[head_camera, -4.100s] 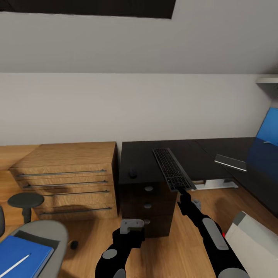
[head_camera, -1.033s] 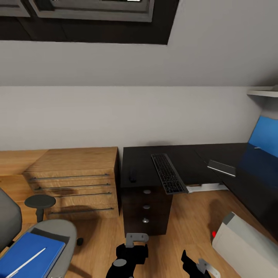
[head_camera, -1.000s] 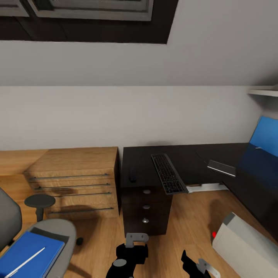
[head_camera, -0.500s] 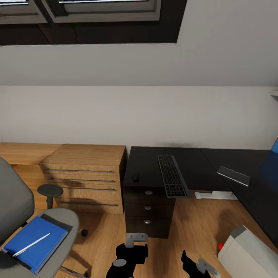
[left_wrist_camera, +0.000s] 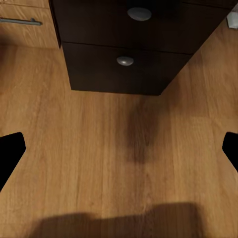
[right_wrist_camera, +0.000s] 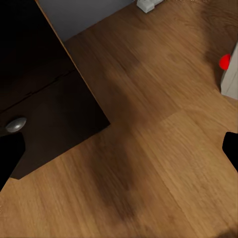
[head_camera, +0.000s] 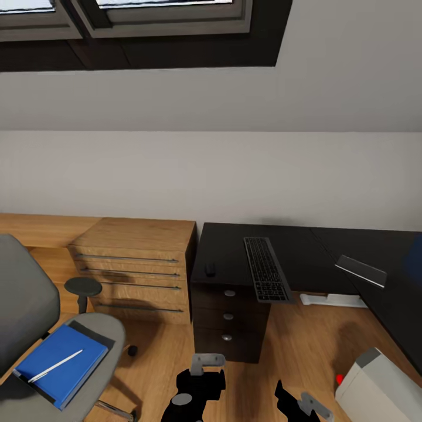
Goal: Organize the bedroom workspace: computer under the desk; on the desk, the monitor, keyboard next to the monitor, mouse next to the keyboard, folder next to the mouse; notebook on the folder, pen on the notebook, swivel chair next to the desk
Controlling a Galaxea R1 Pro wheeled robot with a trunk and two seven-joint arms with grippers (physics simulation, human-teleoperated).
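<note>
Up on the desk (head_camera: 234, 249): from the head view, keyboard (head_camera: 266, 268) and mouse (head_camera: 210, 269) are already down, mouse well to its left; I'd call those two placed.
Chair seat: swivel chair (head_camera: 35, 328) sits apart from the desk, carrying the blue folder (head_camera: 61, 363) with the pen (head_camera: 55, 366) on top; that stack's not yet moved.
Low foreground: left gripper (head_camera: 202, 366) and right gripper (head_camera: 302, 404) hang low.
Left wrist view: fingers spread wide, nothing between, drawer unit (left_wrist_camera: 144, 59) ahead.
Right wrist view: fingers parted, empty, over wood floor (right_wrist_camera: 163, 158).
</note>
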